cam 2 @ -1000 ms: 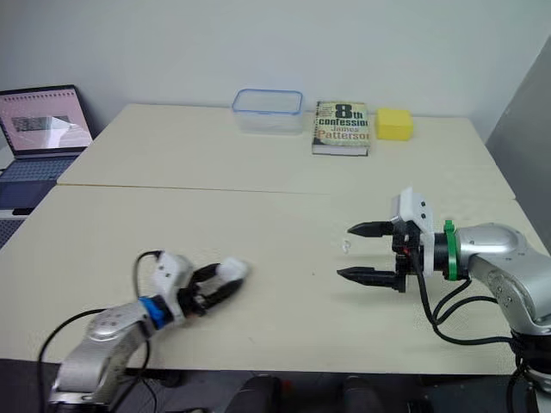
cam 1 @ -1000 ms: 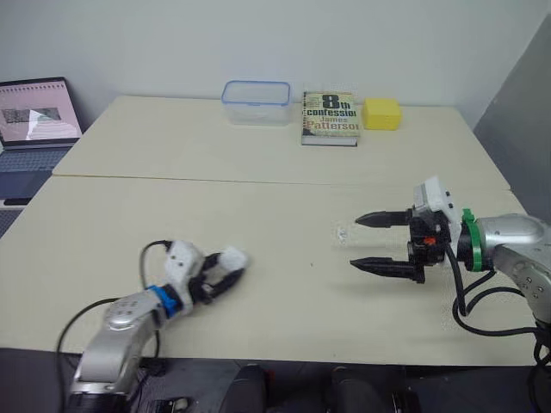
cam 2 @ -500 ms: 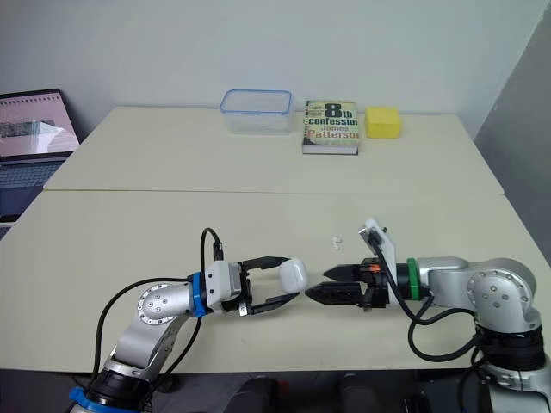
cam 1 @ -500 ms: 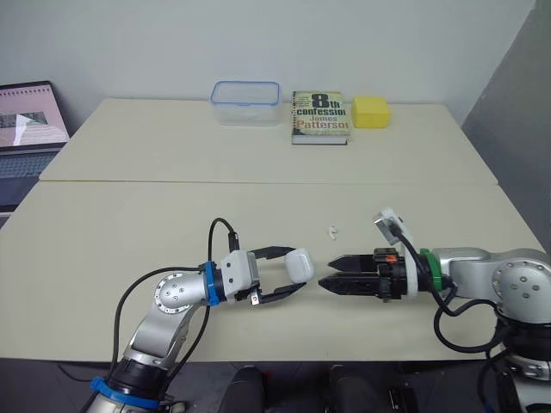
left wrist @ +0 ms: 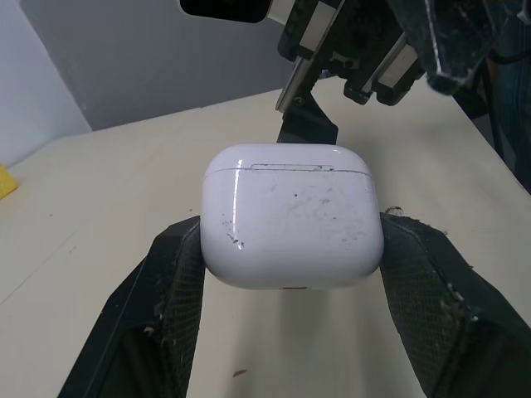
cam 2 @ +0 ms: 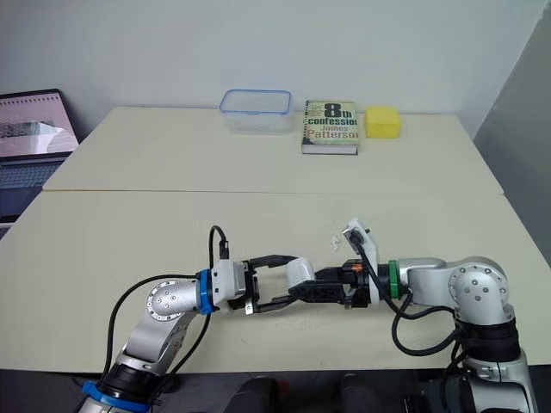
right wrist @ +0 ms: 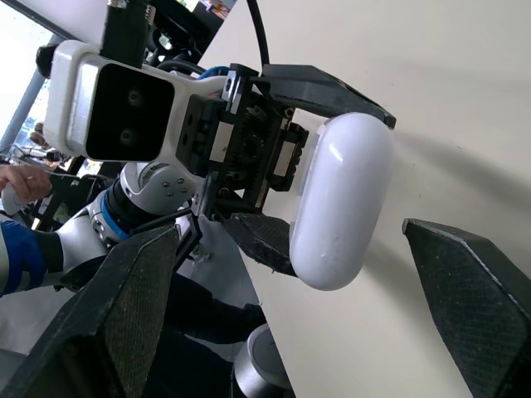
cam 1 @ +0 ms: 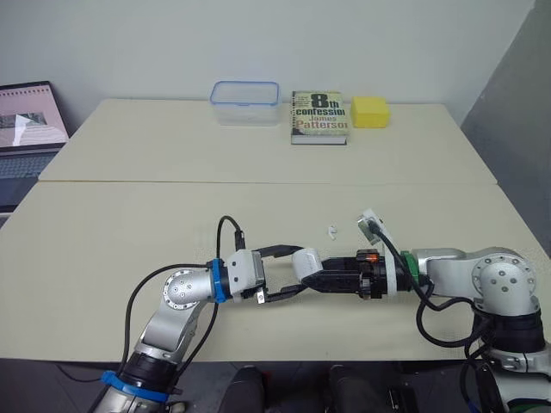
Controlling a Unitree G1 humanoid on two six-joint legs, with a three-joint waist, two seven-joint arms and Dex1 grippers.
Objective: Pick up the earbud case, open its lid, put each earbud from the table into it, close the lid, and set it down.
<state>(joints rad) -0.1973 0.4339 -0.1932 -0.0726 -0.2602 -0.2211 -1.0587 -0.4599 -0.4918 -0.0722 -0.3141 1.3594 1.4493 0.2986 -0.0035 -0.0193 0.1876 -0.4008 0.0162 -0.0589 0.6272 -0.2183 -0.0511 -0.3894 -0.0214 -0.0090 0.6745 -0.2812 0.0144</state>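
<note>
Earbud case (left wrist: 290, 211) pickup is judged complete, and everything after it is yet to be done. The work is set near the front edge of a pale tabletop (cam 1: 129, 224). Along the far edge, well apart from the arms, a clear plastic container (cam 1: 245, 101), a paperback book (cam 1: 320, 116) and a yellow block (cam 1: 370, 112) are lined up. An open laptop (cam 1: 30, 129) is seen beyond the left end.

The left hand (cam 1: 295, 269) is clamped on the earbud case, with one black finger pressed to each side, and the case appears to be held well clear of the surface. The right hand (cam 1: 320, 280) is pointed at the case from the opposite side, its fingers spread apart and nothing gripped. Whether a fingertip touches the shell cannot be told.

The lid (left wrist: 286, 157) is shut, and its seam is seen as a thin line near the end that faces the right hand. One small white earbud (cam 1: 331, 231) is seen lying on the tabletop just beyond the right hand. A second one cannot be made out.

Most of the task is therefore judged to be left. The lid is to be opened, each earbud fetched and seated, the lid closed, and the case set down.
</note>
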